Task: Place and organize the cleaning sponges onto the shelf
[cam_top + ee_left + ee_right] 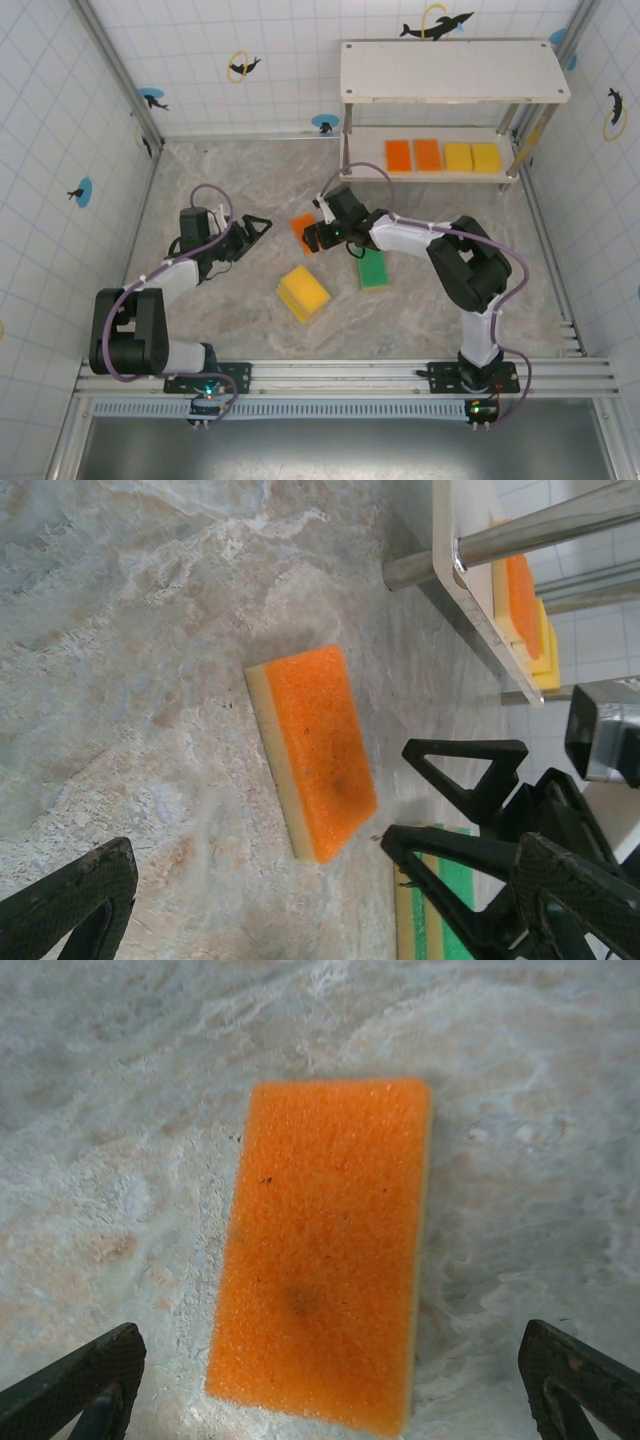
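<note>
1. Nearest the overhead camera, both arm bases (205, 383) sit on the rail along the table's near edge.
2. On the left, the left gripper (262, 228) hangs low over bare marble tabletop (230, 320), its jaws spread apart and holding nothing.
3. Right of it, a stack of yellow sponges (303, 292) lies on the table, turned at an angle, touching no other sponge.
4. At centre, an orange sponge (325, 1250) with a pale underlayer lies flat on the table. The right gripper (312, 236) is poised over it with jaws wide apart; one finger (80, 1380) stands off each side of the sponge's near end, and neither touches it.
5. Just right of that, a stack of two green sponges (373, 268) lies flat on the table beneath the right arm's wrist.
6. At the far right rear stands the shelf (455, 72). Its top board is bare; its lower board carries a tidy row of two orange sponges (412, 155), then two yellow sponges (472, 157), side by side.
</note>
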